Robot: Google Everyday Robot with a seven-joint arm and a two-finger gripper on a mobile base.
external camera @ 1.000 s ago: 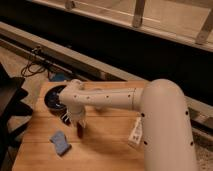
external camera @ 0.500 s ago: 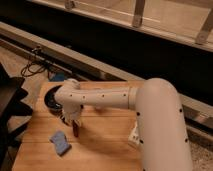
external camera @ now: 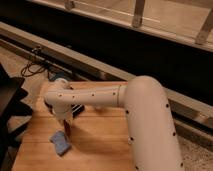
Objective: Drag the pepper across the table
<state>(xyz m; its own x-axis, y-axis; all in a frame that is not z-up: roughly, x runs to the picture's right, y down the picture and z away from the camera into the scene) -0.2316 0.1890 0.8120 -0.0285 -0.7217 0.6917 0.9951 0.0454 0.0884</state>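
The light tan wooden table [external camera: 102, 145] fills the lower left of the camera view. My white arm reaches from the lower right across it to the left. My gripper [external camera: 66, 125] points down at the tabletop near its left side. A slim dark red piece, the pepper [external camera: 68, 131], shows right under the gripper's tip, touching the table. The wrist hides most of it. A blue squarish pad [external camera: 60, 143] lies just in front and to the left of the gripper, almost touching the pepper.
A dark round object with a blue top [external camera: 60, 80] sits at the table's far left corner. Black cables [external camera: 35, 62] lie on the floor behind. A dark chair-like shape [external camera: 10, 105] stands left of the table. A long dark ledge [external camera: 125, 45] runs behind.
My gripper has moved left, with the red piece under it, ending closer to the blue pad. The pad has stayed in place.
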